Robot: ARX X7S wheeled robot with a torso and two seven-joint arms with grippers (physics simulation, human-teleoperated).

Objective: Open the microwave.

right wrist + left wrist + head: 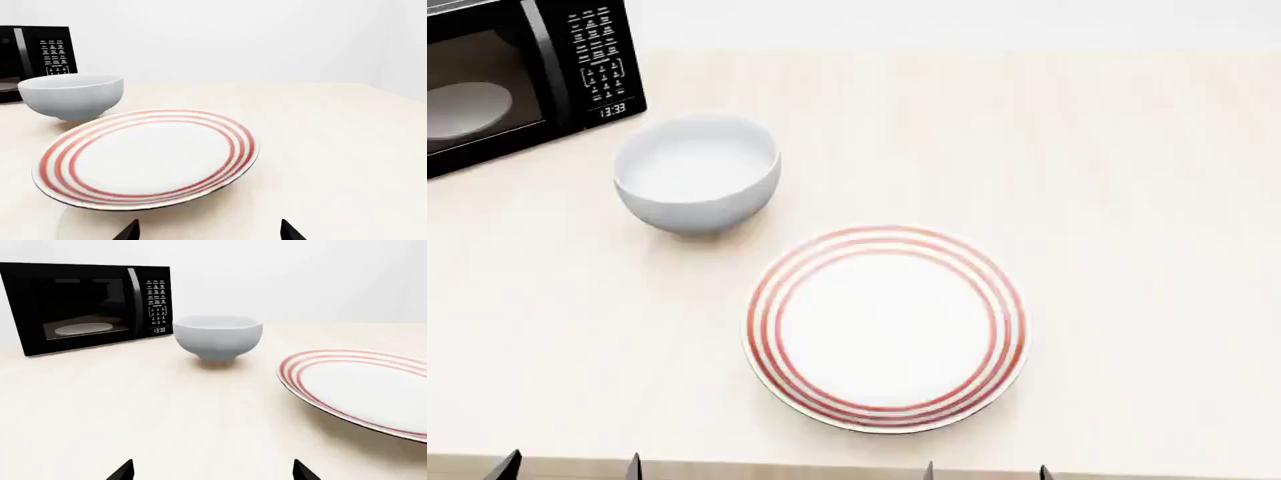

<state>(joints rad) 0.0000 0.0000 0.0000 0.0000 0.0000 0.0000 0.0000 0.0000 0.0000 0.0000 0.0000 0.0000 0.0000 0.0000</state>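
The black microwave (87,307) stands at the table's far left with its glass door shut; a white turntable plate shows through the window and the keypad clock reads 13:33. It also appears in the head view's top left corner, microwave (521,80), and partly in the right wrist view, microwave (40,57). My left gripper (213,474) is open and empty, far in front of the microwave near the table's front edge; only its dark fingertips show. My right gripper (209,232) is likewise open and empty, just short of the striped plate. Both pairs of tips, left gripper (570,468) and right gripper (988,472), peek in at the head view's bottom edge.
A pale grey-white bowl (697,172) sits just right of the microwave's keypad. A white plate with red rings (885,326) lies mid-table, between the right gripper and the bowl. The light wooden table (1134,200) stretches bare to the right; its front edge runs along the head view's bottom.
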